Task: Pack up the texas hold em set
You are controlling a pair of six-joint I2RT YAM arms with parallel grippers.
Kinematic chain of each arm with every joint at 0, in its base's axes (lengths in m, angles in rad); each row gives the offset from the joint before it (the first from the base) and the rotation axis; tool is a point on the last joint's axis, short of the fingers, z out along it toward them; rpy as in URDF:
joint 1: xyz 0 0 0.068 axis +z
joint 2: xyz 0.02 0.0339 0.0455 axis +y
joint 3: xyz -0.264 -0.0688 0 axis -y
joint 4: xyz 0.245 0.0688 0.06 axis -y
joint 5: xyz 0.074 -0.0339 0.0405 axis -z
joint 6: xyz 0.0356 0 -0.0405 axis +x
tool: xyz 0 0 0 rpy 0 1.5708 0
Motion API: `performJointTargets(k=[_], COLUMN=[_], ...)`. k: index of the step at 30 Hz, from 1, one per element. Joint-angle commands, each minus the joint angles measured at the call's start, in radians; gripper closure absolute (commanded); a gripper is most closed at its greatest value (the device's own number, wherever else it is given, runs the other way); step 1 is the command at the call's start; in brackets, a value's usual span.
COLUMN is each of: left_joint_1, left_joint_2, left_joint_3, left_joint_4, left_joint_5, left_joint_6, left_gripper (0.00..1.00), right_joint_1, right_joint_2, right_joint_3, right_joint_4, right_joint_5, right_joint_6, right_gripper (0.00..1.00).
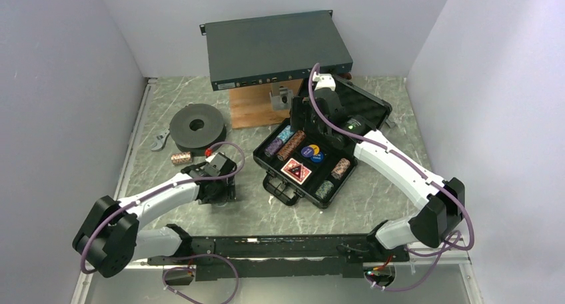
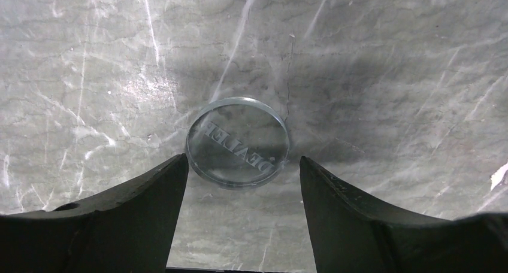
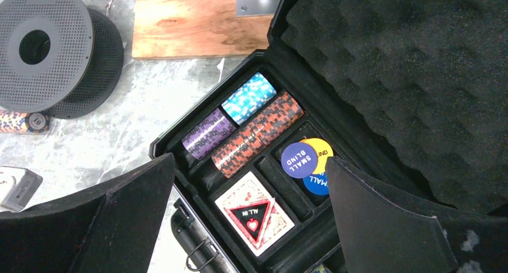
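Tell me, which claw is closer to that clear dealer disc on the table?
Left. The left gripper is right at the dealer disc, fingertips either side; the right gripper is over the open case, farther right.

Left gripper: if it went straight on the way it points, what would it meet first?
Probably the clear dealer button, lying flat on the table between the left gripper's open jaws; depth is hard to judge.
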Motion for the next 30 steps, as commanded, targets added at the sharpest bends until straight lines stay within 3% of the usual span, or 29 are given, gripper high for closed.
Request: performJointTargets(k=[1,14,20,30], left_joint_1=[-0.011,-0.016,-0.018,-0.047], left_joint_2=[0.012,0.076,0.099,0.055], left_joint_3=[0.005,-0.006,-0.001,-0.012], left_joint_4=[0.022,0.079,0.08,0.133], left_joint_5=[-0.04,-0.062,-0.06,-0.037], left_joint_6=[-0.027,-0.024,-0.022,-0.003], left_gripper=[0.26,0.32,0.43,0.74], right_joint_1=[-0.004,-0.005,-0.005,-0.005], right_joint_2=[0.004,0.008,0.004,-0.003], right_joint_3=[0.018,0.015,0.01,0.003], right_joint_4=[0.025,0.021,0.024,0.021], right_joint_5=[-0.027,-0.046,-0.049,-0.053], right_joint_6=[-0.003,-0.001,0.0,0.001], right_gripper=[0.0,0.0,0.0,0.0])
